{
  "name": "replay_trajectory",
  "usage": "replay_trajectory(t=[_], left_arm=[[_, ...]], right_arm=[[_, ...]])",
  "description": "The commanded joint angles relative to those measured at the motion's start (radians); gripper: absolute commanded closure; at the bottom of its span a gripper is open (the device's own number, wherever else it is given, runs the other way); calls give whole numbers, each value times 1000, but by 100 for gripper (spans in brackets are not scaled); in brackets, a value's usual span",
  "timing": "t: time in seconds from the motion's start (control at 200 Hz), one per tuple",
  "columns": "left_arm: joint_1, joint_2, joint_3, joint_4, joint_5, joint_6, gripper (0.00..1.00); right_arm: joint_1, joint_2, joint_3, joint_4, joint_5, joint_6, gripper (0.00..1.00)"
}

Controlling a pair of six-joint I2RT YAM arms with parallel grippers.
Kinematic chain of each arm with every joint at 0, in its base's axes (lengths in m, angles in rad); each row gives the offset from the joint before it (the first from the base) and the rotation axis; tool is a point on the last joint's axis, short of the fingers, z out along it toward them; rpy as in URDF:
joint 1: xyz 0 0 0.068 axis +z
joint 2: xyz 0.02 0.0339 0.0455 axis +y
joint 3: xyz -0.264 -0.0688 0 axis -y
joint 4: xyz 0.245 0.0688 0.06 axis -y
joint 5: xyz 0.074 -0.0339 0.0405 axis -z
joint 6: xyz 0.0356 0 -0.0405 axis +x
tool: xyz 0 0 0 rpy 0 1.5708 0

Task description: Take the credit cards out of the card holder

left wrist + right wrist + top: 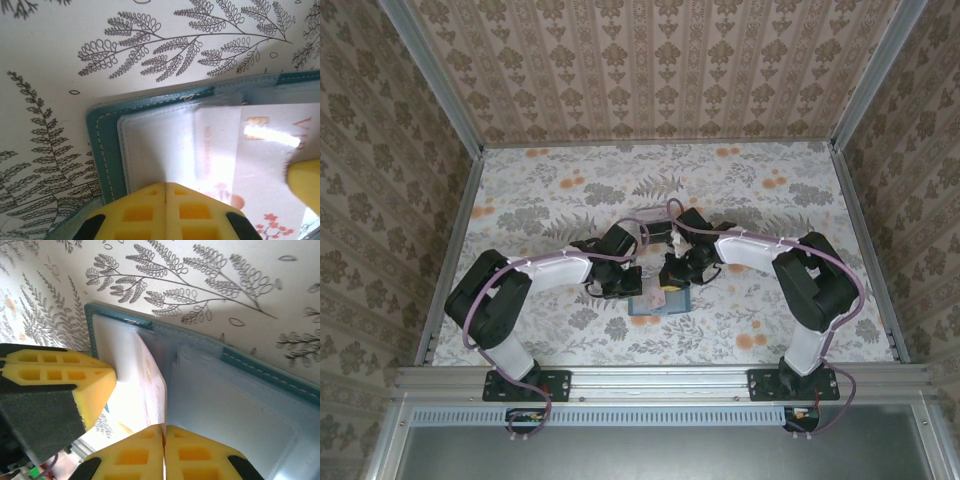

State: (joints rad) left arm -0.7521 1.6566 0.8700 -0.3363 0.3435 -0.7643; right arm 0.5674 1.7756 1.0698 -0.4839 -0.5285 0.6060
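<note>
Flowered cloth covers the table (550, 200), boxed in by wallpapered walls (650, 70). The left arm (550, 270) and the right arm (760, 250) both reach inward to the card holder (658, 306), which lies open near the table's front edge. The holder's teal cover, stitched in pale thread, frames clear plastic sleeves.

The left gripper (165, 192), jaws together, presses on a sleeve at the holder's left side. Its likely purpose is to pin the holder flat while a card is drawn. The right gripper (164, 432), over the holder just beside the left one, appears clamped on the edge of a credit card (152, 385), which tilts up out of its sleeve.

The card is thin and pale, with reddish lettering, a gold chip and pink blossoms. Whether the stacked sleeves beside it hold more cards cannot be told.
</note>
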Motion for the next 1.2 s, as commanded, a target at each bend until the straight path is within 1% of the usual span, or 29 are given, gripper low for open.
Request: replay_trajectory(t=[0.0, 0.235, 0.48, 0.74, 0.8, 0.87, 1.025, 1.195], left_arm=[[0, -7, -28, -50, -21, -7, 100], [-3, -35, -49, -37, -22, -25, 99], [-12, -45, -61, -18, -15, -39, 99], [-19, -97, -95, -3, -23, -68, 98], [-19, -103, -98, -6, -25, -67, 98], [-18, -107, -98, -7, -26, -66, 97], [-17, -100, -94, -8, -23, -56, 96], [-16, -86, -79, -16, -12, -43, 96]], right_arm=[[-5, -29, 31, -156, 112, -71, 91], [-4, -42, 68, -216, 158, -97, 91], [21, 4, 121, -206, 139, -91, 90], [60, 41, 171, -238, 140, -84, 90], [65, 45, 174, -249, 143, -80, 89], [70, 49, 177, -263, 146, -77, 85], [84, 39, 167, -266, 147, -62, 79], [90, 16, 142, -236, 113, -30, 79]])
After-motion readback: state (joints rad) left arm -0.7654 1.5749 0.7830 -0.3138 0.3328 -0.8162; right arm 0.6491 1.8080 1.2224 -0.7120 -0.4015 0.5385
